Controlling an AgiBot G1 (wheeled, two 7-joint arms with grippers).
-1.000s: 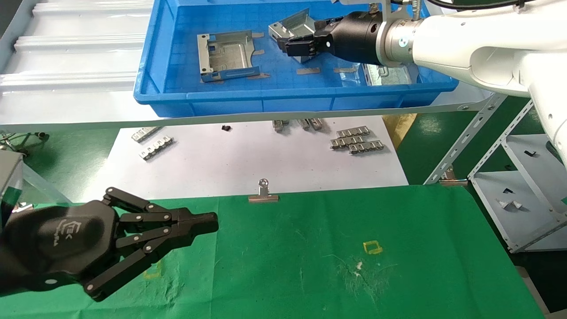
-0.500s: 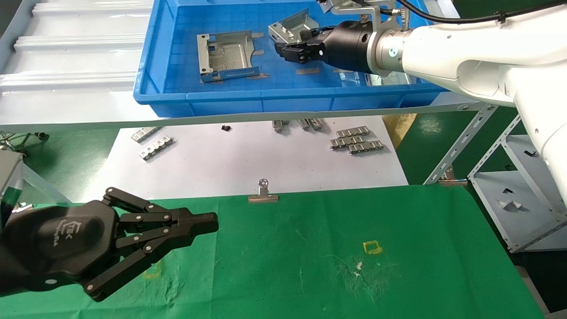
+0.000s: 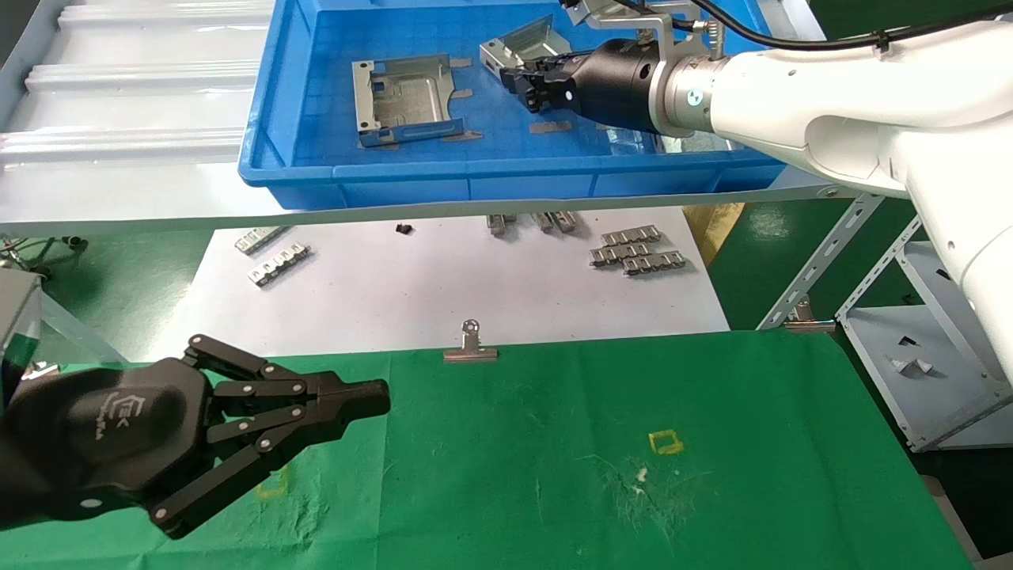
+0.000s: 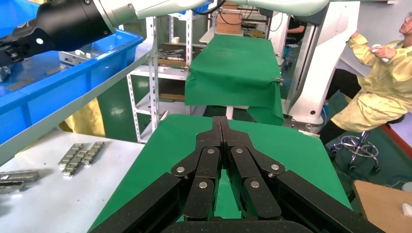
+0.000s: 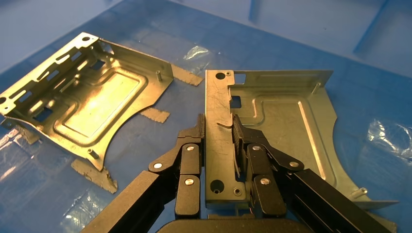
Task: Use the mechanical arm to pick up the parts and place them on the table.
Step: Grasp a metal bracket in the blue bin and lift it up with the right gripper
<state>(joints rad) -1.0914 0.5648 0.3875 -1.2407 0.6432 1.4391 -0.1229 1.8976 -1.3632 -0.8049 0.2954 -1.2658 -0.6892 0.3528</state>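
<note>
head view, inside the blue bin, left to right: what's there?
Flat-lying part → part clamped in the right gripper → right gripper, shut on that part's flange → part half hidden behind the arm. All within the blue bin.

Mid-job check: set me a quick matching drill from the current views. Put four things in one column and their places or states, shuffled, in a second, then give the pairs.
Things:
1. right gripper
2. left gripper
3. loose part
4. binder clip

Places or states:
A. lying flat in the blue bin, untouched
B. shut on nothing, over the table
C. at the table's far edge, next to the white paper
D. shut on the flange of the held part

Pairs: 1-D, 2-B, 3-A, 4-C
</note>
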